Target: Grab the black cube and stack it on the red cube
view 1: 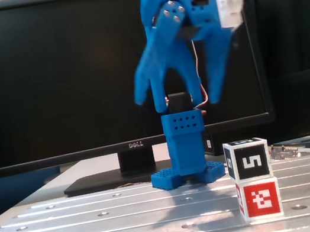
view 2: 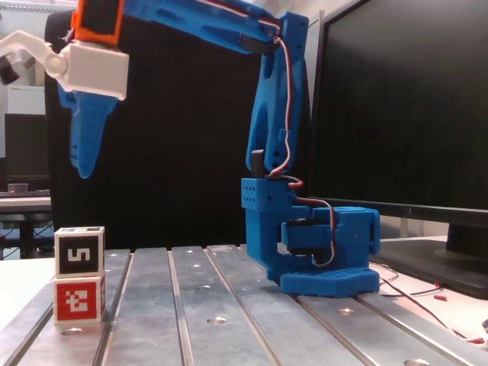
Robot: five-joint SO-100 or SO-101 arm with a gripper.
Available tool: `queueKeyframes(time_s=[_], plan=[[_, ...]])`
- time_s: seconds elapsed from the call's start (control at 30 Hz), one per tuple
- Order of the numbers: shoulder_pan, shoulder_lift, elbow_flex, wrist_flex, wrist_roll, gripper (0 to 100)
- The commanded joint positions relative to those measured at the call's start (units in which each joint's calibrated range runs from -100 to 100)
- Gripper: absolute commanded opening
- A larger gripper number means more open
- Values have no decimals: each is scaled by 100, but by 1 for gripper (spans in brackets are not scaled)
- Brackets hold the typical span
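Pincer (view 1: 178, 97) spread apart, empty, high above one black cube (view 1: 247, 160) stacked atop one red cube (view 1: 258, 198).

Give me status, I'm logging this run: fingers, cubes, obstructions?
Gripper open, empty, raised well above the stack. Black cube sits on red cube, slightly offset, free of the fingers. Nothing in the way.

Both fixed views are set low, near table height. One is aimed across the slotted metal table (view 1: 101, 221) toward the Dell monitor (view 1: 64, 78); the other is turned side-on to the arm (view 2: 274, 152). The stacked cubes (view 2: 78, 284) and arm base (view 1: 184, 147) are shared.
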Motion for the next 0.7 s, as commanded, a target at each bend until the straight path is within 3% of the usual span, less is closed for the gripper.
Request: queueKeyframes(time_s=[0.0, 0.2, 0.53, 0.67], plan=[[339, -204, -231, -193, 912, 37], [709, -221, -267, -612, 2385, 37], [716, -221, -231, -885, 4058, 37], [672, -221, -186, -894, 4436, 36]])
